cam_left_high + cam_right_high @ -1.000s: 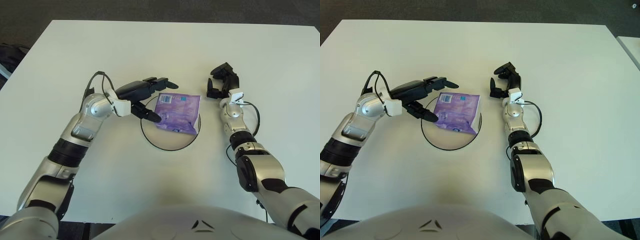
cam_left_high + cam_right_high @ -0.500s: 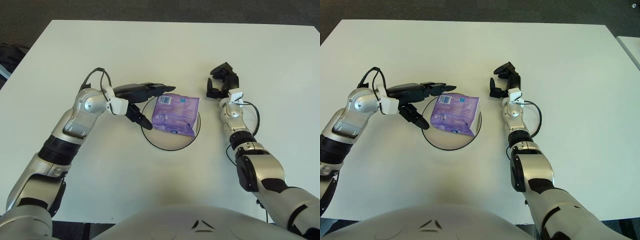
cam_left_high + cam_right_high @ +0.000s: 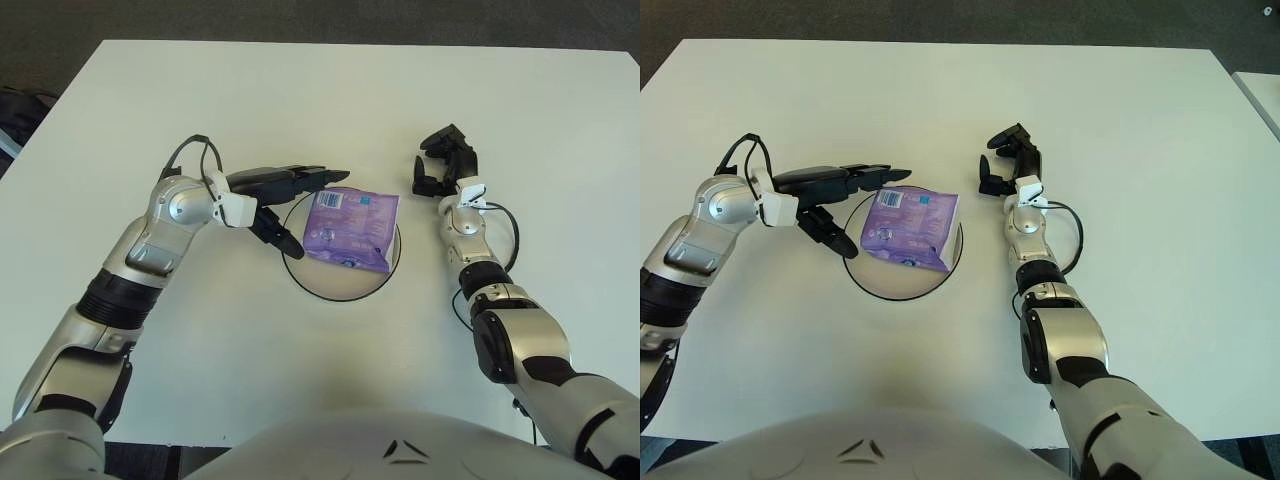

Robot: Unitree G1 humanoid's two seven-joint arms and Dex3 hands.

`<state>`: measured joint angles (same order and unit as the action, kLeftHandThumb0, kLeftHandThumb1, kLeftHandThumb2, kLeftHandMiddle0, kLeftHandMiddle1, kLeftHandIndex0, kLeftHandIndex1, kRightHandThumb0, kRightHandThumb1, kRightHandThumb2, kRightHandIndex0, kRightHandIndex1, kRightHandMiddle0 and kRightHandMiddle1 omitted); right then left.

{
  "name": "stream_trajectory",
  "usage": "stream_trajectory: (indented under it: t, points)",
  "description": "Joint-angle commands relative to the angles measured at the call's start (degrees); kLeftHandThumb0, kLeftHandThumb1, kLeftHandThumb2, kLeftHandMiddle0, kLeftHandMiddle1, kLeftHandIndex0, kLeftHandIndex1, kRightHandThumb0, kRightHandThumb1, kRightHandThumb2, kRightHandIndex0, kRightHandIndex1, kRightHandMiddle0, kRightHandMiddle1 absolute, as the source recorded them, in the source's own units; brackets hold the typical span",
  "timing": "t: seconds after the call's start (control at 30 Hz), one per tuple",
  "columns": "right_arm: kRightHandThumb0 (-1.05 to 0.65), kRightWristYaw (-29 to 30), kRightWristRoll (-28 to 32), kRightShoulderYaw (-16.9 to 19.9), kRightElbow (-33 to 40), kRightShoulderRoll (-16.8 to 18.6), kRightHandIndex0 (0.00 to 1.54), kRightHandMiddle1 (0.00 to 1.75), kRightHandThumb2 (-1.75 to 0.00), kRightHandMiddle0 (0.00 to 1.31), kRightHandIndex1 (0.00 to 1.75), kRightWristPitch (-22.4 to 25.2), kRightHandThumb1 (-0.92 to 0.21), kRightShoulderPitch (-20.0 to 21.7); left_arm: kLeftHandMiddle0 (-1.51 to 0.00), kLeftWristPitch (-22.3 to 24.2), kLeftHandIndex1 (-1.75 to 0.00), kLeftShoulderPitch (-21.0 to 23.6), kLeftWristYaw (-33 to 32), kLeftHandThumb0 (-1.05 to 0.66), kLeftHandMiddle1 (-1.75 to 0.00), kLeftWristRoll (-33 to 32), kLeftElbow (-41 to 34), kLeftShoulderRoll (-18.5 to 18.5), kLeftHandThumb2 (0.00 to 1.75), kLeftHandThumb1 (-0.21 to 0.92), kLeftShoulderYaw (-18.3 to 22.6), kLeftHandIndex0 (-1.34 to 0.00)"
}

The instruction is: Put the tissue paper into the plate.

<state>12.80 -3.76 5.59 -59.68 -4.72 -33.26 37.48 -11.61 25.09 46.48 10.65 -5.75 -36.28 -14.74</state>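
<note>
On the white tabletop point(image 3: 300, 380), nearest the robot, sits the round white plate with a thin dark rim point(image 3: 340, 290). Across the plate's far half lies the purple plastic pack of tissue paper point(image 3: 352, 229), flat, its far edge reaching over the rim; nothing grips it. Just left of the plate is the left hand point(image 3: 277, 197), with black fingers point(image 3: 300, 179) stretched out straight and spread, holding nothing; the upper ones point toward the pack's far-left corner, and a lower one angles down by the plate's left rim. Whether any fingertip touches the pack cannot be told. Farther back, right of the plate and apart from it, the right hand point(image 3: 1006, 160) shows with its dark fingers loosely curled around nothing.
</note>
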Motion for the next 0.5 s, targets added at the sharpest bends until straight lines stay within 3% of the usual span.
stream_trajectory:
  t: [0.0,0.17,0.23,0.37,0.47]
  points:
    - [-0.01,-0.4,-0.9,-1.2,-11.9,3.0,0.71,1.61,-1.4,0.51,1.75,15.1,-0.21,-13.2,0.0,1.0,0.0,1.5,-0.8,-1.05,0.0,-0.9,1.3,0.3,0.05,0.91,1.7,0.0]
    - [-0.01,-0.7,-0.8,-1.4,-11.9,3.0,0.72,1.61,-1.4,0.51,1.75,14.8,-0.21,-13.2,0.0,2.5,0.0,1.7,-4.4,-1.05,0.0,-2.2,3.0,2.6,0.06,0.92,4.2,0.0]
    - [-0.01,-0.8,-0.9,-1.5,-11.8,3.0,0.72,1.62,-1.4,0.51,1.75,14.5,-0.21,-13.3,0.0,2.3,0.0,1.6,-9.6,-1.05,0.0,-3.9,5.6,6.0,0.08,0.92,7.1,0.0]
    - [-0.01,-0.8,-0.8,-1.5,-11.8,3.1,0.72,1.62,-1.41,0.51,1.75,14.2,-0.21,-13.3,0.0,-1.2,-0.01,1.6,-17.5,-1.05,0.0,-5.6,9.6,10.0,0.13,0.92,11.8,-0.01]
    - [-0.01,-0.7,-0.4,-1.1,-11.8,3.3,0.72,1.62,-1.41,0.51,1.75,13.8,-0.21,-13.4,0.0,-5.4,-0.01,2.2,-23.1,-1.04,0.0,-4.4,12.5,11.0,0.18,0.92,14.3,-0.02]
